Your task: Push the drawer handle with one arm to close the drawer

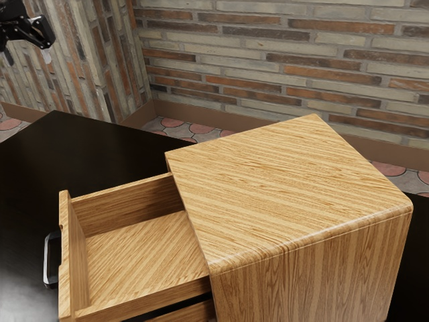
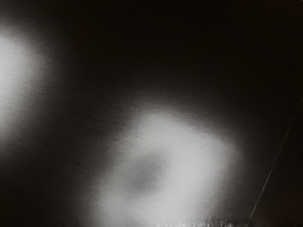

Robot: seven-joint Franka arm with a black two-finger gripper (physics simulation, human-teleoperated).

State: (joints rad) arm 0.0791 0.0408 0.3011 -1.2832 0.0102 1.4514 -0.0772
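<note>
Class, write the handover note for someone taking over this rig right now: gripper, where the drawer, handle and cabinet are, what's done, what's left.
Gripper: open, holding nothing, raised at the exterior view's upper left, away from the handle.
Drawer: pulled out of the cabinet toward the exterior view's left; its handle is on the outer face of its front.
Done: no closing yet; the drawer stands well open.
Left: bring the gripper to the handle, then push the drawer into the cabinet until shut.
</note>
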